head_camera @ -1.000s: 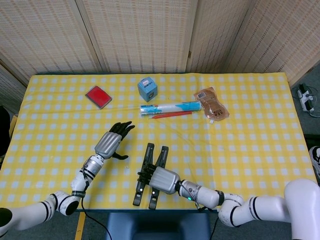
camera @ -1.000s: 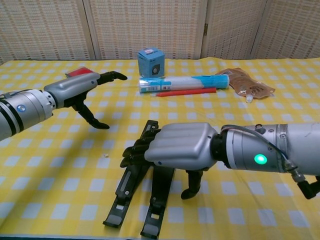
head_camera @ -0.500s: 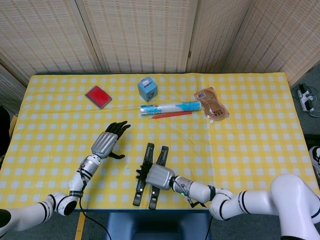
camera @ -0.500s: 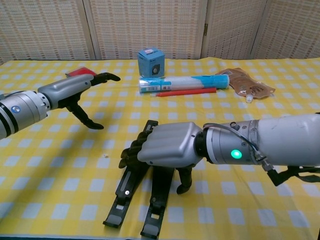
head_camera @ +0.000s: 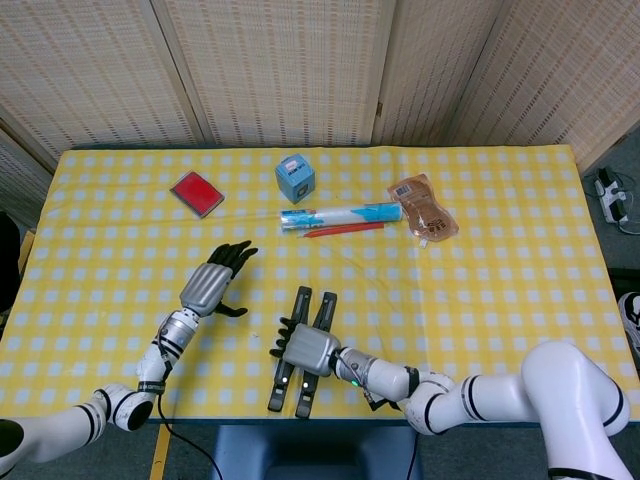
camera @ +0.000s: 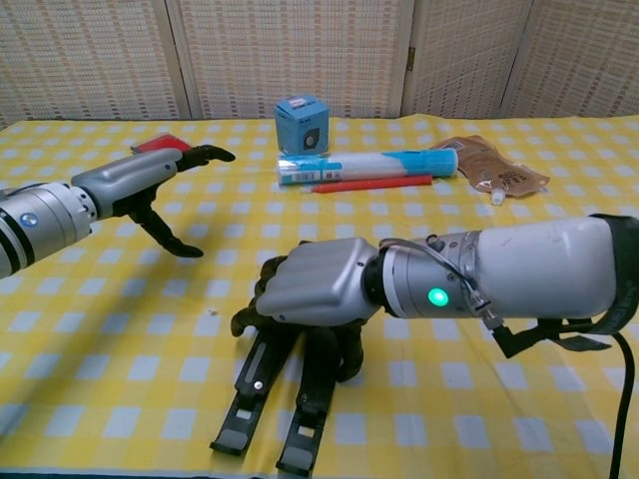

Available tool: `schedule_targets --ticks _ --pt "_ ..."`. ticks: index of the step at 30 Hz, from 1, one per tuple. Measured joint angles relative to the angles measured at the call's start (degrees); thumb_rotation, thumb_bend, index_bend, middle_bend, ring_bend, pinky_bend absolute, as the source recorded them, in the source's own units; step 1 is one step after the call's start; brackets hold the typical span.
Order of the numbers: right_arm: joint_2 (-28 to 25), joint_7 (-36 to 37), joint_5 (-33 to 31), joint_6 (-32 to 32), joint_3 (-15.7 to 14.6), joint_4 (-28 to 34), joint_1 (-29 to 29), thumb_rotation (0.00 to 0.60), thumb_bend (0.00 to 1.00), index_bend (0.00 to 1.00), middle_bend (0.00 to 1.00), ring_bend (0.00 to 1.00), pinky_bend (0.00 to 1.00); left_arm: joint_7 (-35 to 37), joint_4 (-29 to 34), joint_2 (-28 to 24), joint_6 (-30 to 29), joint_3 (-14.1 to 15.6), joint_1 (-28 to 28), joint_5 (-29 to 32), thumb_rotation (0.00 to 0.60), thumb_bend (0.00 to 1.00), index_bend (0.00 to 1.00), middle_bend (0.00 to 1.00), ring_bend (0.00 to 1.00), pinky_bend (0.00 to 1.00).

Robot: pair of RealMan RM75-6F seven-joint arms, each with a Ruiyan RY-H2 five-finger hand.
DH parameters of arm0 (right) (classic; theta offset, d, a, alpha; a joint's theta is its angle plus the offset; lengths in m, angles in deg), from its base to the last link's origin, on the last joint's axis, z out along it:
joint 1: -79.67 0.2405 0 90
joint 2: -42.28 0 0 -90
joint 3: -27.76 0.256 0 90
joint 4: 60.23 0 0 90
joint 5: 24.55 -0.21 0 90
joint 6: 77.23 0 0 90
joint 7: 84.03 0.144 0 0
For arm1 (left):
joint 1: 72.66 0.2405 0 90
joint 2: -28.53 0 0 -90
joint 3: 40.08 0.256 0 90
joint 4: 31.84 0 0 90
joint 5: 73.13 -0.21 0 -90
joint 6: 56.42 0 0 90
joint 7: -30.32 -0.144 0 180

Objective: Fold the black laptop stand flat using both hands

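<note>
Setting: woven screens behind a table under a yellow checked cloth
Laptop stand: black, two arms lying close side by side and flat on the cloth at the near edge, about 6 o'clock from the table's middle, feet pointing toward the robot; in the chest view the arms reach out from under the right hand toward the bottom edge
Right hand: lying on the far part of the stand, dark fingers curled down around its arms, gripping it; chest view shows the silver back of the hand over both arms
Left hand: at 9 o'clock from the stand and apart from it, fingers spread, holding nothing, raised above the cloth in the chest view
Tube: white and blue, lying crosswise at 12 o'clock from the stand, well beyond it
Pen: red, just beside the tube on its near side
Box: small, blue, at 12 o'clock beyond the tube
Pouch: brown, at 1 o'clock, just beside the tube's right end
Red card: at 11 o'clock, well apart from the stand
</note>
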Motion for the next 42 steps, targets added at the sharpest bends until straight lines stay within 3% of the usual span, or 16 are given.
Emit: schedule_targets --ticks 5,11,14,17,19,21,28,35,42 --pt "0.24 1.41 2.78 2.84 -0.19 -0.45 -0.29 0.6 0.27 0.46 0.43 0.26 0.1 0.71 -0.45 -0.02 -0.09 0.07 0.24 -0.1 0.6 0.12 0.0 0.01 0.0 0.0" --pt "0.53 5.35 7.19 4.38 -0.6 -2.1 -0.56 0.6 0.29 0.52 0.47 0.28 0.12 0.78 -0.21 -0.29 -0.49 -0.05 0.36 -0.3 0.6 0.12 0.0 0.01 0.0 0.0" --pt "0.67 6.67 8.62 5.14 -0.84 -2.93 -0.68 0.6 0.29 0.42 0.38 0.22 0.11 0.54 -0.06 -0.5 -0.72 -0.12 0.46 -0.3 0.6 0.12 0.0 0.01 0.0 0.0" --pt "0.21 6.84 8.17 5.35 -0.95 -2.39 -1.03 0.6 0.29 0.1 0.18 0.09 0.05 0.29 0.05 -0.78 -1.21 -0.34 0.67 -0.18 0.6 0.12 0.0 0.01 0.0 0.0" --pt "-0.41 6.99 7.51 6.36 -0.92 -1.05 -1.71 0.6 0.29 0.01 0.08 0.07 0.02 -0.07 0.25 -1.19 -1.61 -0.46 0.9 -0.07 0.6 0.12 0.0 0.01 0.0 0.0" --pt "-1.41 7.26 6.73 8.24 -0.85 0.71 -2.89 0.6 0.29 0.0 0.03 0.07 0.01 -0.86 0.54 -1.74 -2.05 -0.44 1.19 -0.04 0.6 0.13 0.0 0.01 0.0 0.0" --pt "-7.35 6.81 4.64 19.4 -0.89 7.63 -9.34 0.6 0.29 0.0 0.05 0.09 0.02 -4.98 5.84 -6.31 -3.94 -0.78 3.57 2.03 0.6 0.17 0.0 0.01 0.0 0.0" --pt "-16.39 5.84 4.66 34.93 -2.49 16.25 -19.68 0.6 0.29 0.0 0.09 0.09 0.04 -9.55 11.49 -12.92 -11.92 -0.93 9.19 3.18 0.6 0.17 0.0 0.01 0.0 0.0" --pt "-24.18 13.97 7.9 46.79 -5.99 18.93 -31.3 0.6 0.29 0.0 0.09 0.09 0.04 -12.45 15.08 -17.76 -18.49 0.32 15.88 4.45 0.6 0.17 0.0 0.01 0.0 0.0"
